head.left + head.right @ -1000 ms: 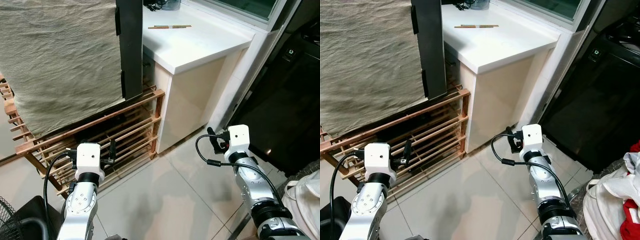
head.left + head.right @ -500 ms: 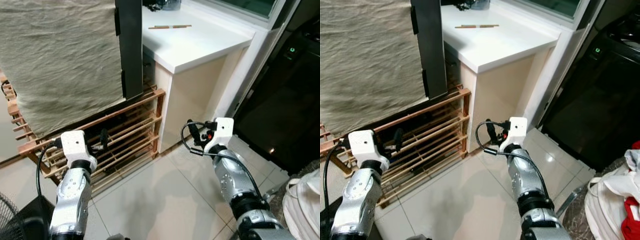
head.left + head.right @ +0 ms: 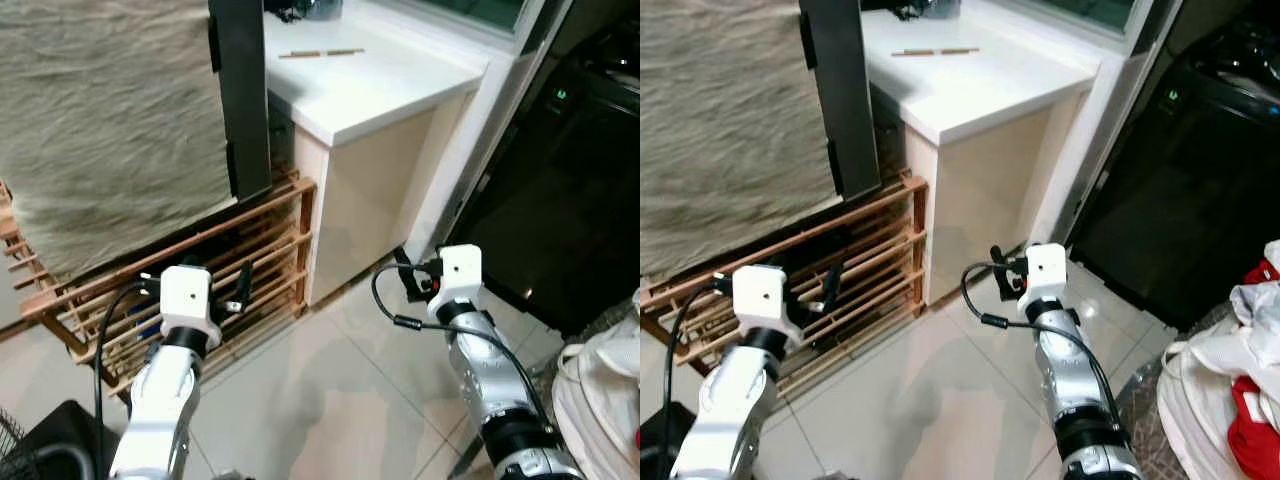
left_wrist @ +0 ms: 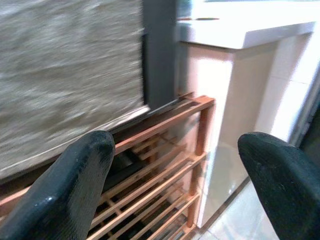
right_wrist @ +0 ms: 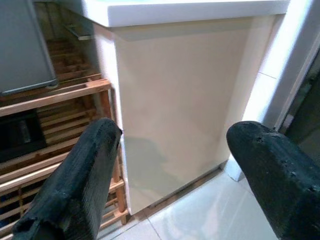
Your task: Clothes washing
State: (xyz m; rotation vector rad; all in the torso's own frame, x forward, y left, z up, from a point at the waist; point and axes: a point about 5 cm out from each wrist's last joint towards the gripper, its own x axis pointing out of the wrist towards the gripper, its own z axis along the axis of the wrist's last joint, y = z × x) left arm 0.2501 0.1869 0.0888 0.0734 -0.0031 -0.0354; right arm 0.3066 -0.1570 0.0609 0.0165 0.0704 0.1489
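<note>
Both arms held forward over the tiled floor, beside the white cabinet and the dark washing machine.

The left gripper (image 4: pixel 170 185) and right gripper (image 5: pixel 170 175) each have fingers spread wide and hold nothing. Compared with half a second ago, the whole scene has slid left as the camera turned right: the washing machine (image 3: pixel 1160 190) shows more, the wooden rack (image 3: pixel 200 270) and beige cloth (image 3: pixel 110 120) less. The laundry pile (image 3: pixel 1230 370), white with red, lies at the robot's right, untouched.
</note>
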